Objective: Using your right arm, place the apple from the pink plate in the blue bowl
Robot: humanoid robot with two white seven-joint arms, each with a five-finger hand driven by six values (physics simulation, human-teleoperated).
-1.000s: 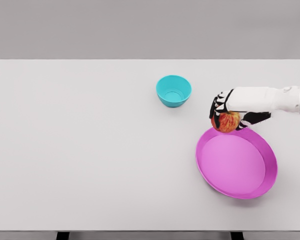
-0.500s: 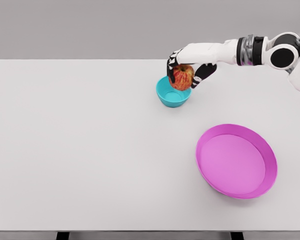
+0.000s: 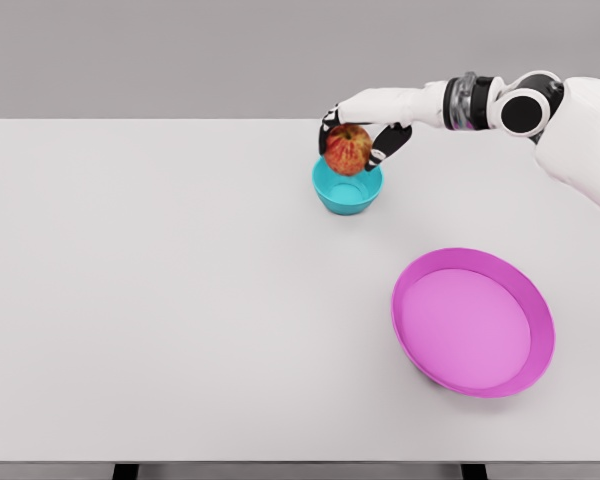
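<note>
While the apple hangs over the bowl, the release is the step in hand.

Nearest the camera, the pink plate lies bare on the white table, well apart from the action; beyond it, toward the far edge, the blue bowl stands upright, and the apple sits just above its far rim, not yet inside. Fingers of the right hand are curled around the apple from above and behind, gripping it. To do this well, the hand should probably come a little nearer and lower so the apple is centred over the bowl's hollow, then the fingers should open gently; a drop from height could bounce out or tip the light bowl. The left arm is out of sight.
</note>
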